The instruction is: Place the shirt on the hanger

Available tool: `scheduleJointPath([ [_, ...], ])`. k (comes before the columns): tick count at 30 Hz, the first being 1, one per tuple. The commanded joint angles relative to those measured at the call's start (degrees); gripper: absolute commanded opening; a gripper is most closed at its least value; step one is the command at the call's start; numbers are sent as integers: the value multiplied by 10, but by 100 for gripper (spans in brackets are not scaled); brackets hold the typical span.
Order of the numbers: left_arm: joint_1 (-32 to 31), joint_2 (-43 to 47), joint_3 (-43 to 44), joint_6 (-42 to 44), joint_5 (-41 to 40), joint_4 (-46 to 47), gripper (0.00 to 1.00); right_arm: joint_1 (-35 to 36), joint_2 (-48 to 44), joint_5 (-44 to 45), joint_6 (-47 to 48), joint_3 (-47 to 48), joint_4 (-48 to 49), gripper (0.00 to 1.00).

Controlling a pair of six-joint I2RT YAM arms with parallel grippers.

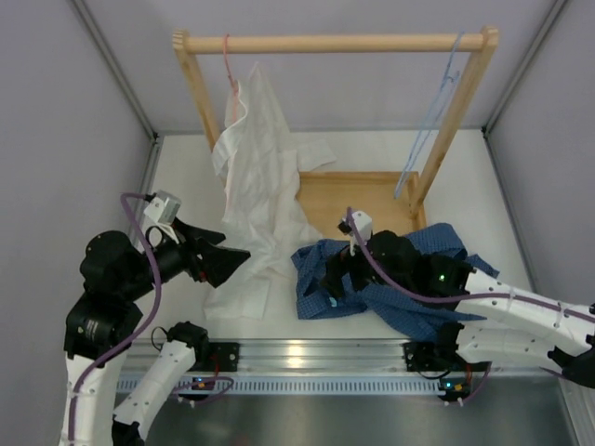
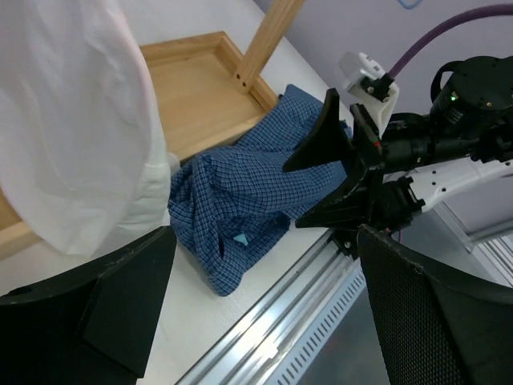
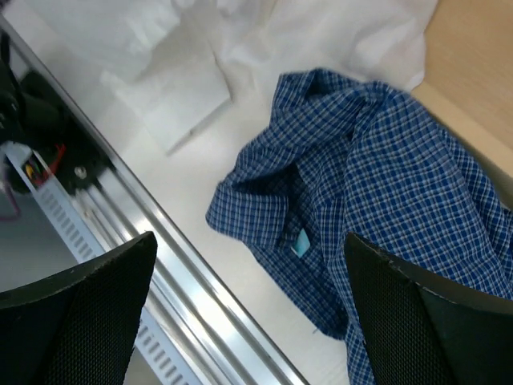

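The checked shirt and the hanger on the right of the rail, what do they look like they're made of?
The checked shirt looks like thin woven cotton or a cotton blend, matte, with a fine check and soft crumpled folds. The light-blue hanger seems to be thin wire, perhaps coated, but it is too slender to be sure.

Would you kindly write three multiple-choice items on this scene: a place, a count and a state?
1. Where is the thin light-blue wire hanger? A. on the wooden rail B. on the table C. in a gripper
2. How many shirts show? A. one B. two C. three
3. The right gripper is: A. open B. shut on cloth C. shut on the hanger
A, hooked on the rail's right end; B, dark blue checked shirt and white shirt; A, fingers spread above the blue shirt.
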State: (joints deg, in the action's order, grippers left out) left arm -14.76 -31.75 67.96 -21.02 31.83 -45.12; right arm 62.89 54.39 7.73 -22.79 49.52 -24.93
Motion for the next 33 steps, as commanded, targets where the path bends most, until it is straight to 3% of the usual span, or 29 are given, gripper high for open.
scheduleJointPath([
  [1, 3, 5, -2, -16, 94, -16, 98, 47, 22, -22, 76, 7, -53, 95],
  [4, 3, 9, -59, -34, 80, -16, 98, 55, 62, 47, 81, 13, -55, 96],
  [9, 3, 34, -166, -32, 46, -15, 98, 83, 152, -30, 149, 14, 1, 93],
  [12, 3, 46, -184, -32, 39, -16, 98, 136, 232, -25, 177, 43, 18, 93],
  [19, 3, 78, -176, -43, 49, -17, 98, 148, 381, 102, 181, 82, 69, 91],
  [22, 3, 92, -176, -43, 60, -16, 98, 147, 414, 131, 172, 95, 95, 79],
  [23, 3, 97, -176, -43, 61, -16, 98, 146, 419, 132, 172, 96, 105, 62],
  [25, 3, 102, -182, -40, 65, -16, 98, 146, 415, 147, 165, 94, 131, 39],
  [27, 3, 108, -189, -39, 67, -16, 98, 145, 404, 153, 165, 91, 140, 29],
  [28, 3, 109, -193, -41, 67, -16, 98, 145, 387, 154, 163, 91, 139, 11],
  [29, 3, 110, -201, -44, 66, -16, 98, 145, 376, 155, 161, 89, 140, 0],
  [33, 4, 116, -222, -59, 57, -4, 98, 144, 303, 176, 139, 88, 108, 0],
])
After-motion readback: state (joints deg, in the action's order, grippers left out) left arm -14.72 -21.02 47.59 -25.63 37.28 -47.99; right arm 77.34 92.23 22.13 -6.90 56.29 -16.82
